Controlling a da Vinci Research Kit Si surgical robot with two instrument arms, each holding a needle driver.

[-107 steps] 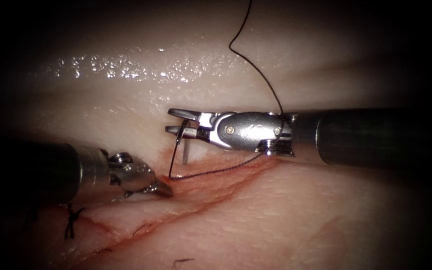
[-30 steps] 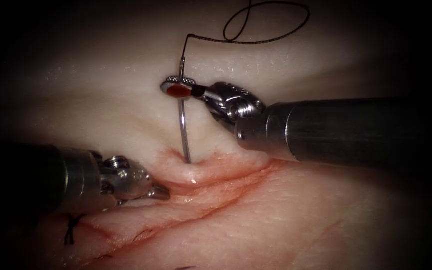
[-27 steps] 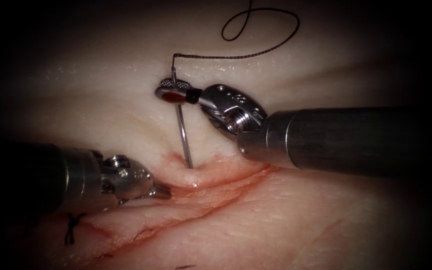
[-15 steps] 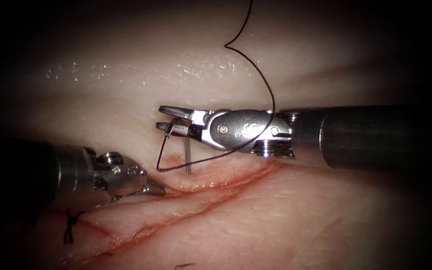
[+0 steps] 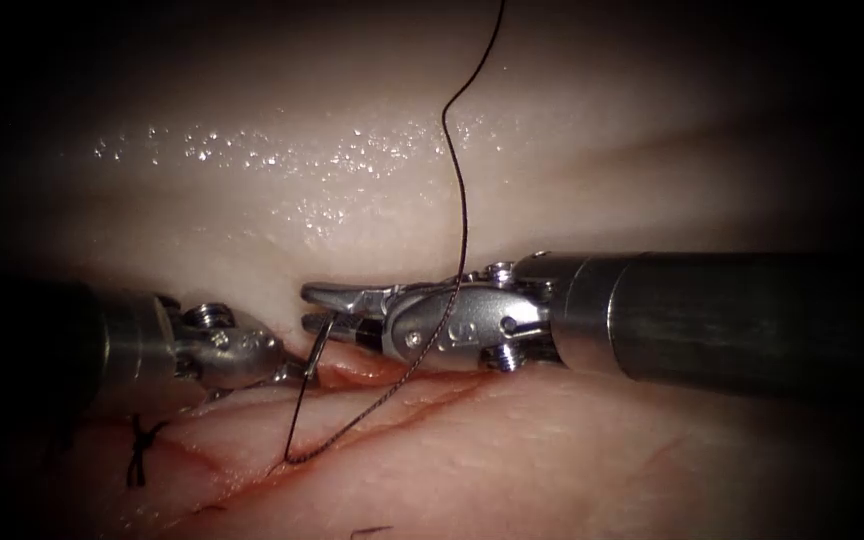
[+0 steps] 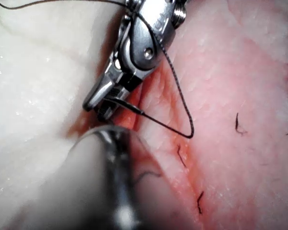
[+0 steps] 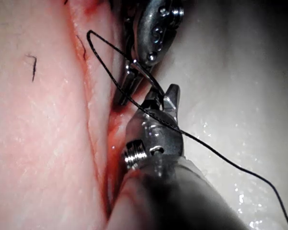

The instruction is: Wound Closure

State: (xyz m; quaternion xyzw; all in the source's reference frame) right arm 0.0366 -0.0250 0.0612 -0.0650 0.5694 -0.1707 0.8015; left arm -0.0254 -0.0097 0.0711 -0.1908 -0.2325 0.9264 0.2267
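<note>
1. Lower than half a second ago, we see the right tool (image 5: 337, 310) gripping the needle (image 5: 320, 340) near its thread (image 5: 457, 200) end.
2. Needle point hidden in the tissue (image 5: 552, 450) at the cut (image 5: 392, 385).
3. Left tool (image 5: 287, 372): its tip is hard to make out.

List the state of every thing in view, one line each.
Right tool: jaws shut on the needle near its thread end.
Left tool: tip at the cut's edge, beside the needle.
Needle: held, mostly hidden at the cut.
Thread: slack, looping down across the cut.
Tissue: cut open here, red fluid along it.
Earlier stitch: tied, at the cut's left end.
</note>
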